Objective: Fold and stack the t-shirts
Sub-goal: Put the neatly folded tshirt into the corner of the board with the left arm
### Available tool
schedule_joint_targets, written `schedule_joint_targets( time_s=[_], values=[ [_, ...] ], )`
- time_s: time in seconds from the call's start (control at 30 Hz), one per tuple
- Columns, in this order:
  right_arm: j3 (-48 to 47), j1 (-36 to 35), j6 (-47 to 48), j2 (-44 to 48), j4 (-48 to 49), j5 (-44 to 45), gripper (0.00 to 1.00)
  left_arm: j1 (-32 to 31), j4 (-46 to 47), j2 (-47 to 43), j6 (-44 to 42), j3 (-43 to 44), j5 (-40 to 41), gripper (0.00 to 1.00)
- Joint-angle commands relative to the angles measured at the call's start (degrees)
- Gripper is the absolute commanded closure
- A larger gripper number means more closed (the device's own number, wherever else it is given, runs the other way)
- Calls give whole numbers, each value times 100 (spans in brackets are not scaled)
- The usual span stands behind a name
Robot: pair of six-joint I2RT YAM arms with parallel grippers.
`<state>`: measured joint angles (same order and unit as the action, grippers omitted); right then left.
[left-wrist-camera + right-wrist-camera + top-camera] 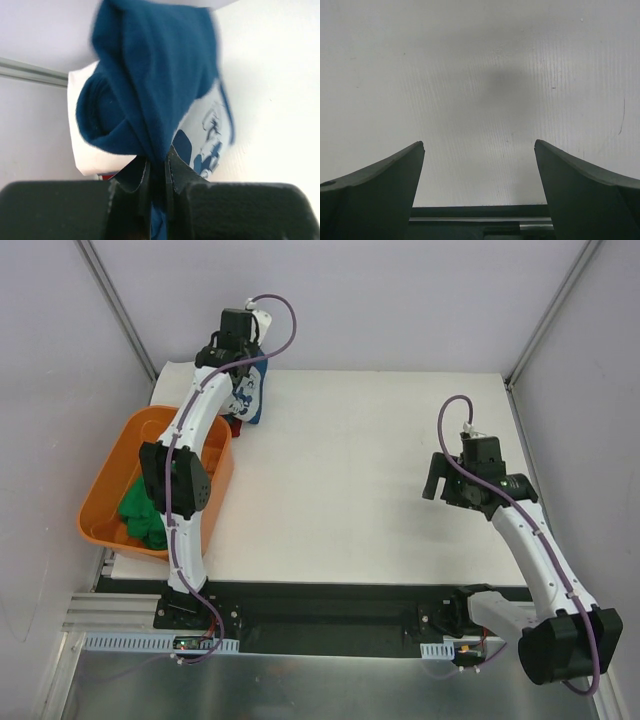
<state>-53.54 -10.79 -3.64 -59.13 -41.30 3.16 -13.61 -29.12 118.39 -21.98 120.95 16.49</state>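
My left gripper is shut on a fold of the navy blue t-shirt, which hangs bunched at the table's back left corner with its white cartoon print showing. Under it in the left wrist view lie the white table corner and a sliver of a red t-shirt. A green t-shirt sits crumpled in the orange tub. My right gripper hangs open over bare table at the right, nothing between its fingers.
The orange plastic tub stands on the table at its left edge, beside the left arm. The white table top spreads between the arms. Grey walls and metal frame posts close in the back and sides.
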Motion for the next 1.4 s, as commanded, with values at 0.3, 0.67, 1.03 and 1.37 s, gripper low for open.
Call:
schedule_joint_targets(
  time_s=[0.3, 0.67, 1.03, 1.37],
  values=[
    [10, 24, -23, -406, 113, 255, 4, 376, 47, 193, -694, 1264, -384, 100],
    [-69, 24, -49, -721, 52, 738, 4, 842, 65, 579, -1088, 1502, -304, 100],
    [-315, 24, -75, -1433, -150, 1090, 4, 1562, 513, 1072, -1449, 1520, -594, 100],
    [-640, 15, -154, -1549, -721, 1503, 4, 2037, 1197, 1485, -1292, 1581, -1078, 94]
  ],
)
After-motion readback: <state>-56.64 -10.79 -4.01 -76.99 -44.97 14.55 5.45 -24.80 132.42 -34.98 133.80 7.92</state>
